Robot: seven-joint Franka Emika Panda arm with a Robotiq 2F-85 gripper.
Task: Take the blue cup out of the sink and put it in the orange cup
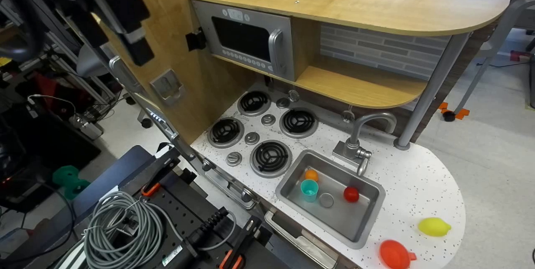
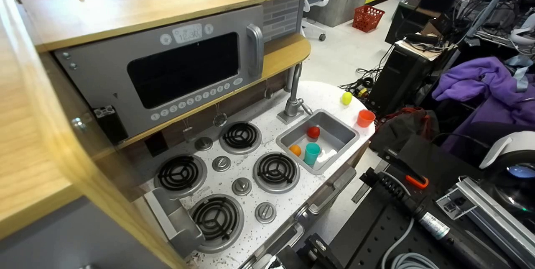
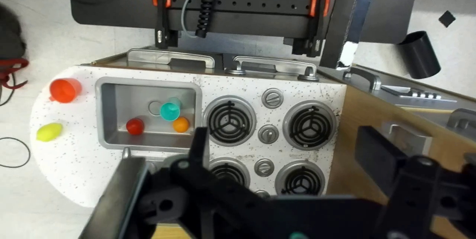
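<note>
The blue cup, small and teal, stands in the grey metal sink. It shows in both exterior views (image 1: 309, 190) (image 2: 312, 153) and the wrist view (image 3: 170, 109). The sink (image 1: 370, 223) (image 2: 340, 147) (image 3: 99, 120) is set in the white counter. The orange cup sits on the counter near its rounded end, beyond the sink, in both exterior views (image 1: 395, 254) (image 2: 366, 118) and the wrist view (image 3: 64, 90). My gripper (image 3: 284, 138) is open and empty, high above the burners and the wooden side panel, well away from both cups.
An orange ball (image 3: 181, 124) touches or nearly touches the blue cup in the sink; a red ball (image 3: 135, 126) lies there too. The faucet (image 1: 355, 135) rises behind the sink. A yellow lemon (image 3: 49, 132) lies near the orange cup. A shelf with a microwave (image 1: 246, 39) overhangs the counter.
</note>
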